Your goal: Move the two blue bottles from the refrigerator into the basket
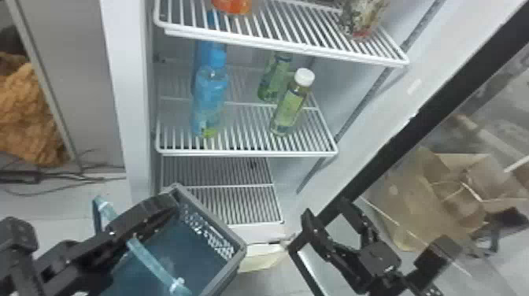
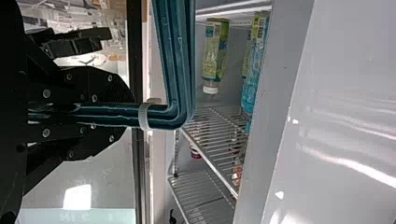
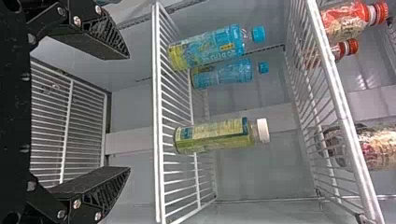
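Two blue bottles stand one behind the other on the left of the fridge's middle shelf: the front blue bottle (image 1: 210, 100) (image 3: 210, 46) and the rear blue bottle (image 1: 200, 59) (image 3: 223, 74). Below the shelf, at the lower left, is the basket (image 1: 196, 261) with grey rim and dark blue inside. My left gripper (image 1: 147, 214) is shut on its teal handle; in the left wrist view, the left gripper (image 2: 122, 115) clasps that handle. Lower and to the right of the bottles, my right gripper (image 1: 326, 210) stands open; in the right wrist view, the right gripper (image 3: 127, 113) has nothing between its fingers.
Green bottles (image 1: 289, 108) share the middle shelf (image 1: 248, 152), right of the blue ones. An upper shelf (image 1: 283, 44) holds other goods above them. The glass door's dark frame (image 1: 413, 118) slants along the right, with a cardboard box (image 1: 413, 197) beyond.
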Robot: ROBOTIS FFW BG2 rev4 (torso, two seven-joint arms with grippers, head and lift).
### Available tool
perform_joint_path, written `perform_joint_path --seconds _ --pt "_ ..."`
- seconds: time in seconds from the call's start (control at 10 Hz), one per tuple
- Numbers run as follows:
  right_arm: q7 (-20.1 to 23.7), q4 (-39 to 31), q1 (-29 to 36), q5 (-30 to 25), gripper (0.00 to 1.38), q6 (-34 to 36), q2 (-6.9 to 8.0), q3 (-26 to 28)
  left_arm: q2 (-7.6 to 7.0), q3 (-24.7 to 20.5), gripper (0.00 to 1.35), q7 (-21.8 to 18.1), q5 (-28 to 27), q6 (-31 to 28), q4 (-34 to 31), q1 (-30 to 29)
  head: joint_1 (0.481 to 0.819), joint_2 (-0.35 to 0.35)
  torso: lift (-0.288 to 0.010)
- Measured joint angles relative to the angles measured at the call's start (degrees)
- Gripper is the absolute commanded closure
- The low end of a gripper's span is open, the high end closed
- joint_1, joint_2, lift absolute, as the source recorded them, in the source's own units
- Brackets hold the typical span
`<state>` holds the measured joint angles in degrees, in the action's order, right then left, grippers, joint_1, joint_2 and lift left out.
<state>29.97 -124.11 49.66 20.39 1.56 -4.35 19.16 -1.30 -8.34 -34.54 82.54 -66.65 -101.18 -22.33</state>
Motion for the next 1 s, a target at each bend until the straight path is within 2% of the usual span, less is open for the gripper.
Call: perform_joint_path --seconds 0.4,0.9,1.0 --pt "0.18 -0.54 -3.49 -1.73 0.22 2.93 -1.66 -2.44 -0.02 -0.01 1.2 0.0 0.08 0.0 0.0 -0.03 0.695 -0.35 -0.22" --pt "1.77 2.02 -11.76 -1.74 0.22 6.61 -2.9 -5.29 -0.02 0.52 1.2 0.09 0.07 0.0 0.01 0.39 0.695 -0.35 -0.22" --pt "2.51 3.01 -14.08 -1.84 0.22 7.72 -3.29 -6.57 -0.02 0.63 1.2 0.09 0.07 -0.06 0.05 0.41 0.695 -0.329 -0.22"
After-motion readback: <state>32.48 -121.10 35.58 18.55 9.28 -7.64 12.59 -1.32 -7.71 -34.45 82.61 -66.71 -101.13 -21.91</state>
